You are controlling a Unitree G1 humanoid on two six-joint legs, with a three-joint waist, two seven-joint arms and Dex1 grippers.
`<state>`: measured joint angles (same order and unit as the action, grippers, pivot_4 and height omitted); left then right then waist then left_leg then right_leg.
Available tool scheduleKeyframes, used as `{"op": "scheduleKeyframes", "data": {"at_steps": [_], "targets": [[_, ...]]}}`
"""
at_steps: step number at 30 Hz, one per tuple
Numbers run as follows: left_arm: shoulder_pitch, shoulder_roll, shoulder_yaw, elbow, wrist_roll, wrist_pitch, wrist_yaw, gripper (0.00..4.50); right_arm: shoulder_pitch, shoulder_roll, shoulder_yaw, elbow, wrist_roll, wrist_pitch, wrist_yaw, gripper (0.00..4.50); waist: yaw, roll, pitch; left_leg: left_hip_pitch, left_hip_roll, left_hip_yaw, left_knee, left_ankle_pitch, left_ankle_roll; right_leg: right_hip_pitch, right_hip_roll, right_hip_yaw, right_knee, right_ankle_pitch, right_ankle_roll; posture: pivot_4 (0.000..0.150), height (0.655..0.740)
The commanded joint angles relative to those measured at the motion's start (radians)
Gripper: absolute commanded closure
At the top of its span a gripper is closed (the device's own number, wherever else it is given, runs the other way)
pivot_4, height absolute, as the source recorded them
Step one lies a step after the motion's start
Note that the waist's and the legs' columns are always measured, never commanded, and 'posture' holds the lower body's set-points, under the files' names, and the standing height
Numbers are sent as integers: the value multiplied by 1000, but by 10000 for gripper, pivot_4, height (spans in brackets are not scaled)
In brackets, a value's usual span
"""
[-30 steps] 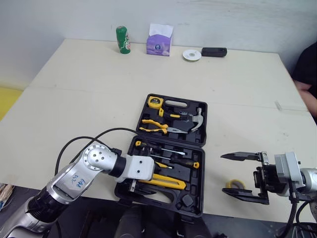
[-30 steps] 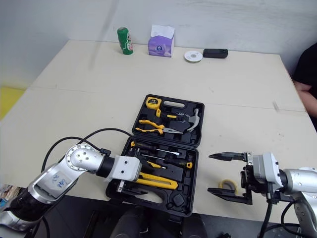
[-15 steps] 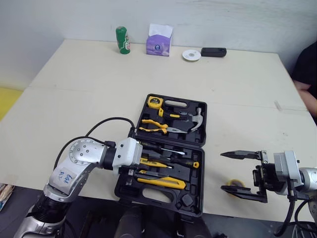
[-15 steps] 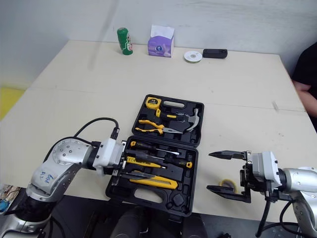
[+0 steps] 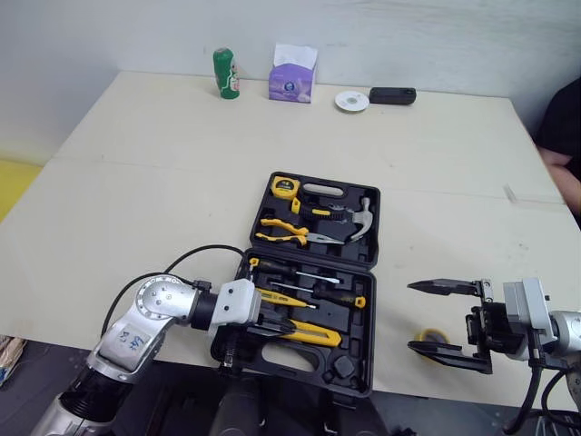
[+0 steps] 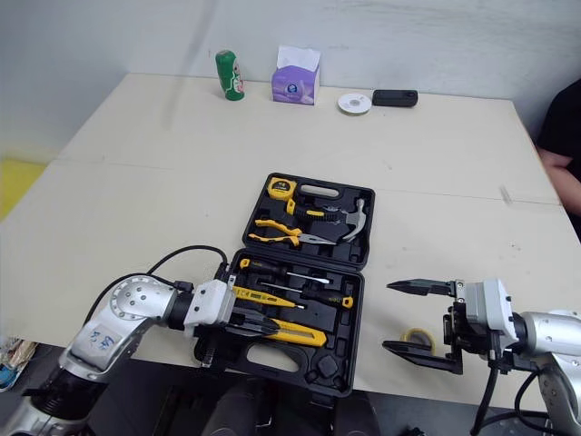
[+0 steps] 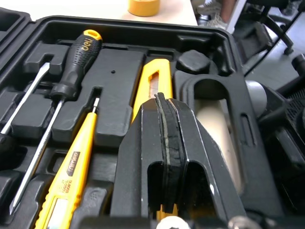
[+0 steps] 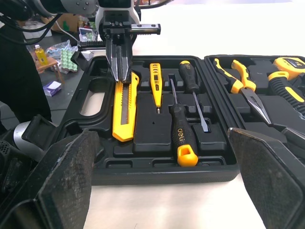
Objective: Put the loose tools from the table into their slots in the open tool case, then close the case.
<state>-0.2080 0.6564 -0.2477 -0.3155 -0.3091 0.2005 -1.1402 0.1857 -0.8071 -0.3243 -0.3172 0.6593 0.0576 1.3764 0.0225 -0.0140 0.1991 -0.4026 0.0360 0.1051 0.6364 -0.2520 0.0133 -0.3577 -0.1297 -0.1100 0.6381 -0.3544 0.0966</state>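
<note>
The black tool case point(image 5: 375, 227) lies open near the table's front edge. Its lid half holds a tape measure, pliers and a hammer; its base half holds screwdrivers, a tester pen and a yellow utility knife point(image 5: 307, 332). My left gripper point(image 5: 272, 325) is shut, empty, with its tips resting over the near end of the utility knife point(image 8: 125, 109). A yellow tape roll point(image 5: 434, 338) lies loose on the table to the right of the case. My right gripper point(image 5: 442, 318) stands open around the roll's place, one finger above it and one beside it.
At the table's far edge stand a green can point(image 5: 226, 73), a purple tissue box point(image 5: 292, 77), a white disc point(image 5: 351, 100) and a black object point(image 5: 392, 94). A person's arm point(image 5: 563, 136) shows at the right edge.
My left gripper has closed from wide open and swung so that its fingers point across the case's base over the utility knife. The right gripper has stayed where it was.
</note>
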Motion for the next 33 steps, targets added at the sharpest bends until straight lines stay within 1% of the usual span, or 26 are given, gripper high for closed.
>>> {"op": "scheduleKeyframes", "data": {"at_steps": [1, 6, 9, 16, 17, 21, 23, 25, 27, 31, 33], "targets": [[9, -1, -13, -5, 11, 9, 10, 44649, -5, -4, -27, -19, 8, -10, -8, 0, 0, 0, 0, 0, 0, 0, 0, 0, 0, 0, 0, 0, 0, 0, 0, 1500, 7400], [11, 12, -42, 11, 56, 8, 4, 44649, -15, -6, -20, -16, 3, -8, -13, 0, 1, 0, 0, 0, 0, 0, 0, 0, 0, 0, 0, 0, 0, 0, 0, 1500, 7400], [19, 12, -55, 14, 64, 45, 19, 44649, -15, -6, -19, -16, 1, -9, -13, 0, 1, 0, 0, 0, 0, 0, 0, 0, 0, 0, 0, 0, 0, 0, 0, 1500, 7400], [25, 41, -115, 51, 155, 76, 56, 44649, -13, -6, -23, -13, 0, -10, -9, 0, 1, 4, -3, 1, 0, 0, 0, 0, 1, 1, 0, 0, 0, 0, 0, 1500, 7400], [24, 41, -122, 60, 166, 89, 67, 44649, -14, -5, -22, -13, 0, -10, -9, 0, 0, 4, -3, 1, 0, 0, 0, -2, 3, 1, 0, 0, 0, 0, 0, 1500, 7400], [22, 56, -150, 86, 201, 128, 93, 44649, -19, -4, -19, -9, 0, -11, -9, 0, 1, 6, -7, 4, 0, 1, -1, -2, 3, 3, -1, 1, 0, 0, 0, 1500, 7400], [24, 66, -161, 100, 221, 112, 102, 44649, -22, -3, -17, -8, -1, -12, -9, 0, 1, 6, -7, 9, 0, 1, -2, -4, 4, 8, -1, 1, -2, 0, 0, 1500, 7400], [30, 59, -149, 96, 200, 91, 107, 44649, -24, -2, -17, -2, -4, -16, -9, 0, 1, 7, -13, 17, 1, 1, -5, -8, 5, 17, -2, 1, -7, 0, 0, 1500, 7400], [33, 53, -136, 88, 180, 76, 111, 44649, -23, -1, -18, 3, -6, -19, -8, 0, 1, 8, -18, 18, 2, 1, -5, -9, 5, 18, -1, 1, -9, 0, 0, 1500, 7400], [31, 33, -75, 102, 146, -31, 122, 44649, -31, 1, -27, 40, -20, -40, -12, 0, 1, 8, -19, 17, 3, 1, -5, -10, 5, 18, -1, 1, -10, 0, 0, 1500, 7400], [23, 18, -13, 94, 92, -89, 119, 44649, -36, -2, -48, 80, -33, -62, -16, 0, 1, 8, -19, 17, 3, 1, -5, -10, 5, 17, -1, 0, -10, 0, 0, 1500, 7400]]}}
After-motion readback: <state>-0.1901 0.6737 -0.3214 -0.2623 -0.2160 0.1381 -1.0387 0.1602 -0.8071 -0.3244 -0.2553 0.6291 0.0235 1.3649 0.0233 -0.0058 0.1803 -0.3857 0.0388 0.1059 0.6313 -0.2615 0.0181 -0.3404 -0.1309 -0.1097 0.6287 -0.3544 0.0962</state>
